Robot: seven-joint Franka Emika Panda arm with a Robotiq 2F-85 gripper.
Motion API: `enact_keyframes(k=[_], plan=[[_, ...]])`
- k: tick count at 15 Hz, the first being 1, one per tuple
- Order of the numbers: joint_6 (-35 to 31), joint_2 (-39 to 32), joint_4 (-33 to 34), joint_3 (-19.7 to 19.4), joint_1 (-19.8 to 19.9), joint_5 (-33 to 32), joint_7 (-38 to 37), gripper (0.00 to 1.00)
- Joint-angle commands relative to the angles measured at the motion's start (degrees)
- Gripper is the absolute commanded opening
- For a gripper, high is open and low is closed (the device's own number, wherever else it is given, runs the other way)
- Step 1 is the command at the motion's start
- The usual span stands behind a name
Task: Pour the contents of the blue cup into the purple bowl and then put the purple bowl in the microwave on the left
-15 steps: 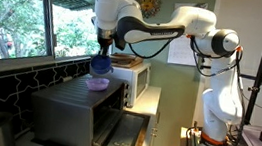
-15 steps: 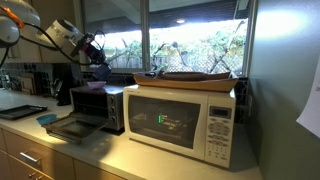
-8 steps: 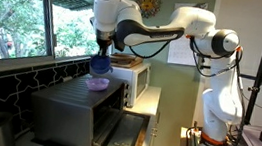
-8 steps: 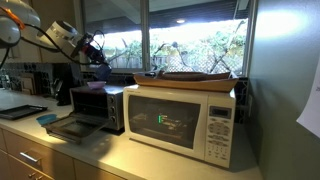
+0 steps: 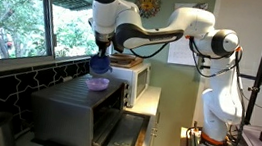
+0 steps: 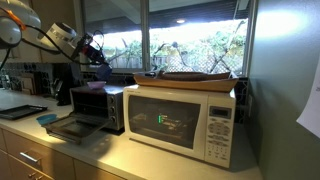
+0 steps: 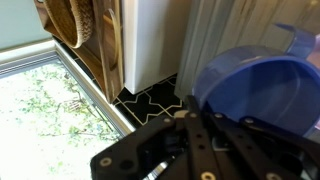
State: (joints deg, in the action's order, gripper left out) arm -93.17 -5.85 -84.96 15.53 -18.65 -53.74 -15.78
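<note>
Gripper (image 5: 100,56) closed on the blue cup (image 5: 99,67), apparently at its rim, above the purple bowl (image 5: 98,83) atop the dark-grey microwave (image 5: 66,110). Cup: likely light, rigid, smooth; bowl best pinched at its rim.

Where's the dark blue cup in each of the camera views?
In an exterior view: the small dark-blue cup, upper left of centre, above the boxy dark-grey oven.
In an exterior view: left third, above that oven.
Wrist view: fills the right side.
Shared landmark: the window onto green trees.
</note>
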Motion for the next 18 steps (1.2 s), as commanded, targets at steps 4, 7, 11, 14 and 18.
enact_keyframes(k=[4, 7, 11, 14, 18], plan=[[-1.0, 0.8, -2.2, 0.3, -0.3, -2.5, -0.3, 0.01], [-1.3, 1.1, -2.7, 0.5, -0.5, -3.4, -0.1, 0.01], [-1.4, 1.2, -2.9, 0.9, -0.5, -3.8, 0.3, 0.01], [-1.4, 1.2, -2.7, 1.1, -0.5, -3.4, 0.6, 0.01], [-1.7, 1.5, -2.8, 1.5, -0.5, -2.4, 1.6, 0.01]])
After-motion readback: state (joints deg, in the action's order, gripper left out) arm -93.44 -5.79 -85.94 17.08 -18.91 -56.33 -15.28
